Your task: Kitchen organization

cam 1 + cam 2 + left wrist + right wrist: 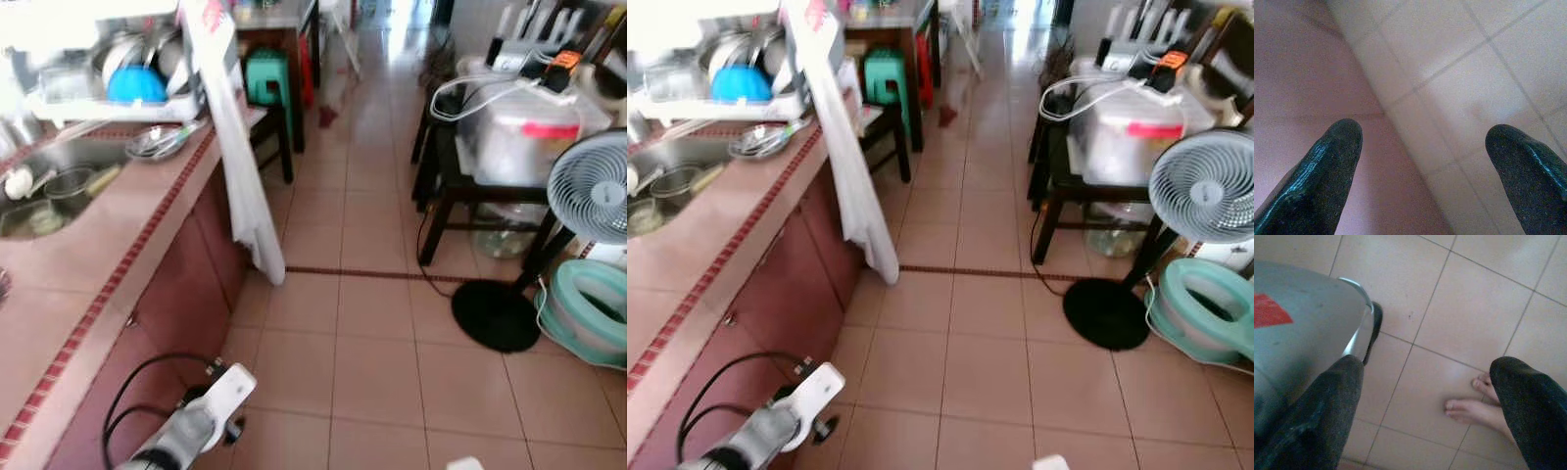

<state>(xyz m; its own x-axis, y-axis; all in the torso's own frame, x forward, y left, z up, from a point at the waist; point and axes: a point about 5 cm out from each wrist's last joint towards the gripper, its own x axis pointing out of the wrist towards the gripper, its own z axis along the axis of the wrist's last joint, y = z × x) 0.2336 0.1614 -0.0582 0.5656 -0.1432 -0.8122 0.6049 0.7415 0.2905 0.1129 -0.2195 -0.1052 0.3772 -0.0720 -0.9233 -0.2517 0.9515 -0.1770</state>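
Both grippers hang low with fingers spread wide, holding nothing.
My left gripper (1422,161) hangs beside the cabinet front (186,294); dishes sit in the dish rack (108,103) on the counter (147,206), by the sink (49,191).

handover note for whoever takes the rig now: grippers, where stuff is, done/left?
Left gripper: open, empty, hanging low beside the cabinet.
Right gripper: open, empty, over the floor tiles; a person's bare foot is below it, so mind it.
Dishes sit in the sink; the rack holds a blue bowl and plates; a white cloth hangs off the counter.
Done: nothing visible. Left: all the organizing.
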